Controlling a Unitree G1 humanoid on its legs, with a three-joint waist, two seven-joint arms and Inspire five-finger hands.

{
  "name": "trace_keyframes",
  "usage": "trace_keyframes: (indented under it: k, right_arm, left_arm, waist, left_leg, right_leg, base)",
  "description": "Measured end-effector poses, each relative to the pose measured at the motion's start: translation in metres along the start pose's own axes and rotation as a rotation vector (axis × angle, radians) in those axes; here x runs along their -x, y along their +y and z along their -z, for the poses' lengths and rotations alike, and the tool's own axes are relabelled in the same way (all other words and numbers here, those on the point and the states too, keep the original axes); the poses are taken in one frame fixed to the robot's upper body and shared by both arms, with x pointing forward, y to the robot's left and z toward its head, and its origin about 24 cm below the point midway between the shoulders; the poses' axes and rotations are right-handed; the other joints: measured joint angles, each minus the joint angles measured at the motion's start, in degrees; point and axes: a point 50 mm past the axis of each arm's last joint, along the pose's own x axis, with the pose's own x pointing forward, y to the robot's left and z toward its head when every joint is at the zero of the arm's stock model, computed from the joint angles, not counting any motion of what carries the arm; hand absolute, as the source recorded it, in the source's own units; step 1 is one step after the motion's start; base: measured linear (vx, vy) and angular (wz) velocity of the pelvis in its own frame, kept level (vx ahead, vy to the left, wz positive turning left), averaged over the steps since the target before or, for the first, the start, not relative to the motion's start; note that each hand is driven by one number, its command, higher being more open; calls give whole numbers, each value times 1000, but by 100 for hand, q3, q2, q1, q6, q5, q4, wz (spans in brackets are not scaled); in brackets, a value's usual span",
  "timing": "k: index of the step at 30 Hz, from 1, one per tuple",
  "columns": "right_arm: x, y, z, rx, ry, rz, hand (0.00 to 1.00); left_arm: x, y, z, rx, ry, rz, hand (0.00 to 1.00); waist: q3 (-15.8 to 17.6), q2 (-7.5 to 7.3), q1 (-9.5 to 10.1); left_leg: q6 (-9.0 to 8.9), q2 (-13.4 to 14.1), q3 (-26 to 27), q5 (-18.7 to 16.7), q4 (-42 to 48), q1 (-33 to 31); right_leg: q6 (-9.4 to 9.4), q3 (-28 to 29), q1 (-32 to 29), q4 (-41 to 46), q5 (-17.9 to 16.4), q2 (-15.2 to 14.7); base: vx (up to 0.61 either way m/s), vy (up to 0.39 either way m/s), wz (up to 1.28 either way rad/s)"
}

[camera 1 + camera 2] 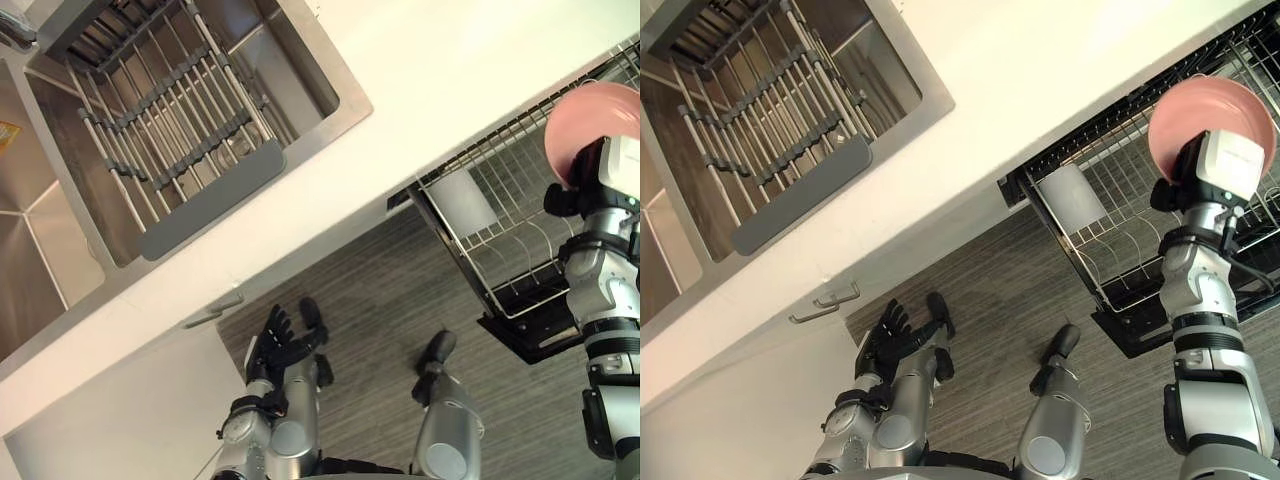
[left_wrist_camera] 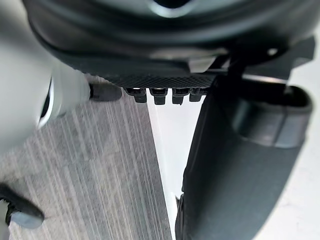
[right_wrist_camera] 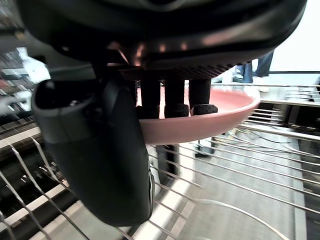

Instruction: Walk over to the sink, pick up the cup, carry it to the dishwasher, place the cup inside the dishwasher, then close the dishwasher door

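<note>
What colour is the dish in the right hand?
Pink; the dish shows best in the right eye view.

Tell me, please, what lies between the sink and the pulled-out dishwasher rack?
A bare strip of pale countertop lies between the sink and the dishwasher rack, seen in both eye views. The right hand holds a pink bowl over the rack.

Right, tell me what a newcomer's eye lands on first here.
The pink round shallow bowl stands out most, pinched at its rim by the right robot hand above the pulled-out wire dishwasher rack. Next comes the stainless steel sink at upper left of the head views, with a grey slatted drying rack in it. The left robot hand hangs open over the grey floor.
</note>
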Motion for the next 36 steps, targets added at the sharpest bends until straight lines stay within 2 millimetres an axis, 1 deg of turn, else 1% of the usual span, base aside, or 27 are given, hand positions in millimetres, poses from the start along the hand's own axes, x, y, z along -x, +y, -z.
trace_keyframes:
  k: [2,3,4,5,6,7,10,11,13,16,19,21,24,25,33,36]
  right_arm:
    - [2,3,0,-9,14,-8,0]
    - [4,7,-4,-24,4,-14,0]
    - [6,9,-7,-34,-8,-18,0]
    - [5,8,-10,-43,-15,-15,0]
    - [4,9,-16,-65,-25,-15,0]
    - [7,13,-17,-68,-29,-27,0]
    - [23,19,-4,-40,-28,-42,0]
    - [25,19,-4,-43,-28,-40,0]
    - [32,20,-7,-70,-48,-43,0]
    - [36,25,-17,-93,-89,-65,0]
    - [47,36,-28,-123,-137,-135,0]
    - [57,44,-36,-125,-189,-189,0]
    - [68,53,-38,-130,-203,-251,0]
    - [69,54,-38,-129,-204,-261,100]
    - [71,58,-38,-139,-163,-273,100]
    - [70,56,-37,-159,-151,-238,100]
  left_arm:
    - [0,2,0,-2,-1,-4,100]
    - [0,6,-3,-6,-9,-13,100]
    - [0,11,-7,-20,-20,-22,100]
    - [-2,12,-9,-14,-28,-28,100]
    - [-2,12,-9,-8,-33,-34,100]
    - [-1,12,-8,-9,-29,-31,100]
    - [-2,6,-7,-5,-30,-9,100]
    - [-2,6,-7,-4,-30,-9,100]
    - [-2,6,-7,-5,-30,-12,100]
    - [-1,8,-7,-6,-32,-18,100]
    - [1,11,-6,-10,-29,-27,100]
    - [4,15,-3,-11,-15,-39,100]
    - [8,17,1,-11,-1,-49,100]
    - [8,17,2,-11,2,-51,100]
    - [11,22,4,-14,6,-69,100]
    - [12,22,5,-15,10,-71,100]
  waist:
    - [-3,1,29]
    - [-11,-59,42]
    - [-22,-189,37]
    - [-21,-210,43]
    - [-22,-189,32]
    - [-21,-190,3]
    - [-15,-214,-55]
    - [-14,-217,-71]
    - [-14,-227,-105]
    - [-12,-232,-135]
    - [-17,-328,-127]
    - [-28,-409,-144]
    - [-33,-450,-162]
    - [-34,-451,-162]
    - [-49,-486,-185]
    - [-49,-487,-227]
  left_leg:
    - [0,41,-4,0,9,77]
    - [-2,68,-25,1,18,100]
    - [-2,-28,-27,1,28,104]
    - [-12,-70,-29,-6,7,94]
    - [-29,-17,-16,7,6,86]
    - [-29,4,-11,7,6,119]
    - [-31,-43,-16,7,-66,249]
    - [-31,-61,-15,8,-85,270]
    - [-36,-143,16,8,-167,361]
    - [-78,-179,16,14,-221,416]
    - [-129,-221,12,51,-281,509]
    - [-142,-284,6,104,-382,595]
    - [-124,-349,-38,128,-420,654]
    - [-123,-360,-43,129,-425,665]
    - [-94,-442,-87,175,-506,742]
    - [-93,-445,-112,177,-507,813]
  right_leg:
    - [-16,20,-198,512,-16,-114]
    - [-26,70,-336,526,-174,-140]
    - [-33,53,-274,212,-193,-147]
    - [-66,-7,-210,117,-292,-133]
    - [-72,19,-247,116,-294,-76]
    - [-72,33,-229,131,-294,-56]
    - [-72,29,-136,196,-295,-108]
    - [-72,37,-136,213,-295,-126]
    - [-71,53,-125,236,-296,-195]
    - [-56,74,-119,258,-288,-228]
    - [-33,109,-106,340,-290,-285]
    - [-13,128,-94,394,-289,-341]
    - [9,95,-21,412,-277,-409]
    - [15,92,-5,412,-274,-420]
    - [56,36,99,395,-249,-495]
    - [62,0,210,374,-245,-498]
  base:
    - [21,7,0]
    - [-42,-51,3]
    - [-74,-104,7]
    - [-70,-97,0]
    - [-54,-83,-12]
    - [-35,-38,-14]
    - [-8,17,4]
    - [-25,41,1]
    - [-47,38,-3]
    - [-75,30,-2]
    - [-98,25,-1]
    - [-63,17,1]
    - [-39,9,8]
    - [-16,2,7]
    - [-5,-5,4]
    - [-1,-14,3]
